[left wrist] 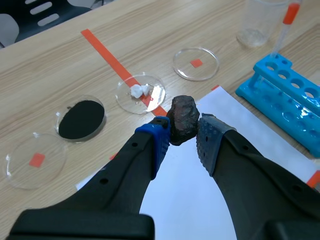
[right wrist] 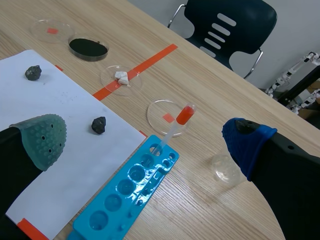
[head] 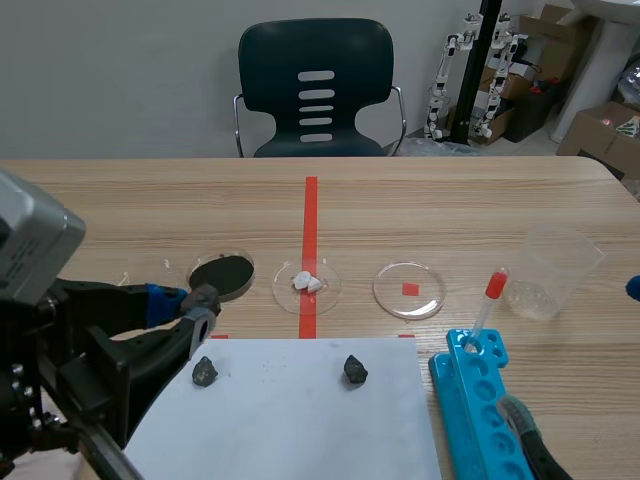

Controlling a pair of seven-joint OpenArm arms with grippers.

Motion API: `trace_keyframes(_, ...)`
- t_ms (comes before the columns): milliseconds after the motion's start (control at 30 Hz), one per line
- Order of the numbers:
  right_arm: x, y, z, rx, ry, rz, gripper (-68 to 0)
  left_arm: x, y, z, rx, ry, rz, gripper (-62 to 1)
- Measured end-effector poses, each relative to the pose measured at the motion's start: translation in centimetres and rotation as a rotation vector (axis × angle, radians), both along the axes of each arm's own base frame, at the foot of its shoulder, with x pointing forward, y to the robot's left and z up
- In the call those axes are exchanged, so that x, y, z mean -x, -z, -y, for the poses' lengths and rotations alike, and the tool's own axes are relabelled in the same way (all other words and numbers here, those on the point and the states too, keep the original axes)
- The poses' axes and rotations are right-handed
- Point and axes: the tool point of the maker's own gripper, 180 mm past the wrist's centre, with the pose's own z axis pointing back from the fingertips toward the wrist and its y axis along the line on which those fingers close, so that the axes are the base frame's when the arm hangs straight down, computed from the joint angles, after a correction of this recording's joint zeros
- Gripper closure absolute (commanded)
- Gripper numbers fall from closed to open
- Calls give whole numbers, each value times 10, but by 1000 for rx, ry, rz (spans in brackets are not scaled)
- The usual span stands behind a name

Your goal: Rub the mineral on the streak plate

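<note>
Light wood table (head: 150, 200) with orange tape marks. White sheet (head: 290, 420) lies flat at the near edge.

Left gripper (left wrist: 183, 131) is over the sheet's far-left part, clamped on the mineral (left wrist: 183, 111). The mineral is dark brown and lumpy, pinched at its near end. Its long axis is in line with the fingers, and its free end pokes past the tips toward the dishes. It is not touching the sheet. The scene view shows a dark lump (head: 205, 372) right at those fingertips; cannot tell from there if it is the same piece. A second lump (head: 354, 370) lies on the sheet to the right, well apart.

Right gripper (right wrist: 145, 139) has fingers wide apart, nothing between, above the blue rack (head: 480, 400) beside the sheet's right edge. A red-bulb dropper (head: 487, 305) stands in the rack's far end.

Beyond the sheet is a row: leftmost clear dish (left wrist: 35, 160), black-powder dish (head: 222, 274), dish of white chunks (head: 307, 283) on the tape line, rightmost clear dish (head: 409, 290). Clear beaker (head: 553, 272) far right.

Behind the table: dark chair (head: 316, 85), grey wall, cardboard boxes (head: 600, 130).
</note>
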Motion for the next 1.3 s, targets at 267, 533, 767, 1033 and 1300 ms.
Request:
trace_keyframes(267, 0, 0, 0, 0, 0, 0, -679, 10, 5, 8, 11, 20, -30, -104)
trace_keyframes(533, 0, 0, 0, 0, 0, 0, -679, 10, 5, 8, 9, 21, -29, -104)
trace_keyframes(767, 0, 0, 0, 0, 0, 0, -679, 10, 5, 8, 9, 21, -29, -104)
trace_keyframes(1033, 0, 0, 0, 0, 0, 0, -679, 10, 5, 8, 9, 21, -29, -104)
trace_keyframes(1300, 0, 0, 0, 0, 0, 0, -679, 10, 5, 8, 9, 21, -29, -104)
